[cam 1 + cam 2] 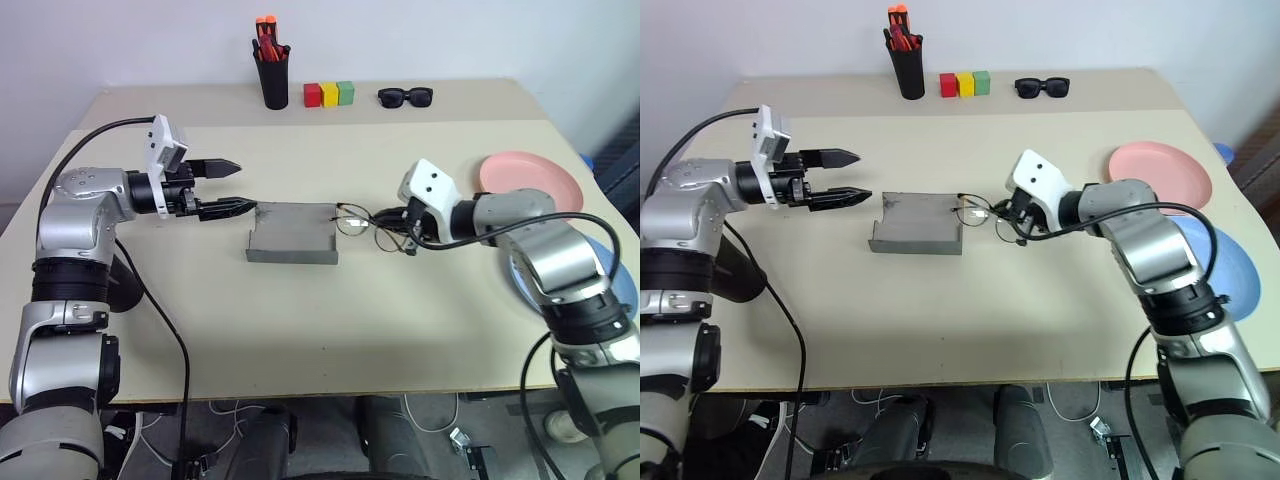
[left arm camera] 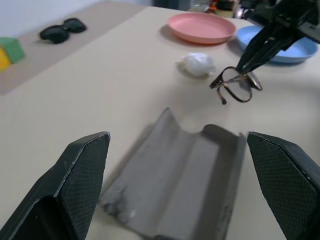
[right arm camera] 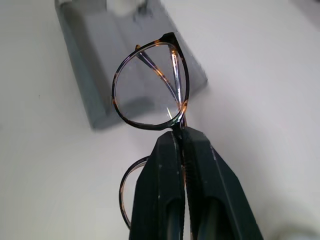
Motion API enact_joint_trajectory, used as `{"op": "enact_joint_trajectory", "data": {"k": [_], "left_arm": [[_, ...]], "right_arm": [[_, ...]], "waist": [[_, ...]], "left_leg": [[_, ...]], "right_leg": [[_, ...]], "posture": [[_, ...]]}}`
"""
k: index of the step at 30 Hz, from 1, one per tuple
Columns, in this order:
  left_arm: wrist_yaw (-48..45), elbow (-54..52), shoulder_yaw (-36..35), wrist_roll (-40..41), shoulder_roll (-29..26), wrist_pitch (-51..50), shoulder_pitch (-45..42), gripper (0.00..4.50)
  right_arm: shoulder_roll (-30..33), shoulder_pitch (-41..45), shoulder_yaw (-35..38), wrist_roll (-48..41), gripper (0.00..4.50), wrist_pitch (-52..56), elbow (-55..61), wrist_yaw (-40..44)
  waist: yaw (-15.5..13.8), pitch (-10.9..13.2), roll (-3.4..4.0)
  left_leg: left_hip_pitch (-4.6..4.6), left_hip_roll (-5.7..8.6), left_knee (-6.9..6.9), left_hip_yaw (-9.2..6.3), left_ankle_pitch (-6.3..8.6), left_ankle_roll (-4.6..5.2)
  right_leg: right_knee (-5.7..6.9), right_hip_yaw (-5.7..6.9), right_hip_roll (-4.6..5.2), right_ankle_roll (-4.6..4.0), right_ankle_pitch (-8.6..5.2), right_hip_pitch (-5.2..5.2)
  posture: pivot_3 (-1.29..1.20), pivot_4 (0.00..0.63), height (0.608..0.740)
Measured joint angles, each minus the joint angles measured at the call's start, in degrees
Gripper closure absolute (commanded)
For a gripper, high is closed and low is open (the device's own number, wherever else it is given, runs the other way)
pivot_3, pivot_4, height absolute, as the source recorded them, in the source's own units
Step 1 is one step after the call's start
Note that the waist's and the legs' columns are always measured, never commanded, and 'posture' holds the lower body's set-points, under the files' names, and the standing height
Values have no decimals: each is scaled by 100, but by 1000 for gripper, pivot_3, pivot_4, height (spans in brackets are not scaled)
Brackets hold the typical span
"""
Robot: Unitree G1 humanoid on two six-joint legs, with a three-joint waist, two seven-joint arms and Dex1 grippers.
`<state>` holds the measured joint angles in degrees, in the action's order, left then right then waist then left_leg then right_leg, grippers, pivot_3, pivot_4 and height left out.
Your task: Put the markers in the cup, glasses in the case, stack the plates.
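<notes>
We see our right gripper [image 3: 181, 134] with its two black fingers pressed together on the bridge of the thin dark wire-framed spectacles with clear lenses [image 3: 150, 85], holding them above the beige tabletop [image 1: 300, 320], just beside the right end of the grey fabric-covered hinged glasses case [image 1: 292, 233]; the case lies open near the middle of the table; our left gripper [image 1: 232, 187] hangs at the case's left end with its fingers spread wide apart and nothing between them. The salmon pink round plastic plate [image 1: 530, 180] lies at the table's right side, and the light blue round plate [image 1: 1225, 265] lies just nearer to us, the two unstacked. A crumpled white wad [image 2: 198, 64] lies on the table beyond the case. At the far edge stand a narrow black pen holder with orange-capped pens [image 1: 273, 75], three small blocks, red, yellow and green [image 1: 329, 95], and thick black sunglasses [image 1: 405, 97].
</notes>
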<state>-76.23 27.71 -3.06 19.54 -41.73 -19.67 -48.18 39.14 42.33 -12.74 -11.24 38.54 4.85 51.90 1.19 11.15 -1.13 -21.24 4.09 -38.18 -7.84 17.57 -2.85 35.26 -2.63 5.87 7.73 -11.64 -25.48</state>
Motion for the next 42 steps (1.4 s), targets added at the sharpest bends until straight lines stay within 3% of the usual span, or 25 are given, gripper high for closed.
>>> {"op": "enact_joint_trajectory", "data": {"k": [10, 23, 31, 42], "left_arm": [[-250, 86, 37, -78, -193, 127, 156, 0], [-236, 135, 27, -145, -200, 534, 316, 0], [-240, 146, -1, -139, -201, 547, 298, 0], [-195, 205, -1, -144, -201, 559, 267, 0]], "right_arm": [[-1382, 767, -303, 276, 4472, -499, -812, -383], [-2424, 998, -310, 309, 4472, -639, -1361, -710], [-2689, 930, -331, 387, 4472, -956, -1754, -831], [-2426, 494, -752, 873, 4472, -1236, -1883, -591]], "waist": [[46, 0, 0], [159, 0, 1], [162, 0, 1], [213, -1, 2]], "left_leg": [[-13, 0, -1, -2, -20, -36], [-18, 0, 3, -7, -24, -42], [-18, 0, 3, -7, -24, -43], [-18, 1, 2, -6, -25, -45]], "right_leg": [[3, 1, 0, -2, 2, -13], [20, 2, -1, -2, 2, -30], [26, 2, -1, -3, 2, -33], [32, 2, -1, -3, 2, -36]], "posture": [[0, 150, 740], [0, 150, 740], [0, 150, 740], [0, 150, 740]]}}
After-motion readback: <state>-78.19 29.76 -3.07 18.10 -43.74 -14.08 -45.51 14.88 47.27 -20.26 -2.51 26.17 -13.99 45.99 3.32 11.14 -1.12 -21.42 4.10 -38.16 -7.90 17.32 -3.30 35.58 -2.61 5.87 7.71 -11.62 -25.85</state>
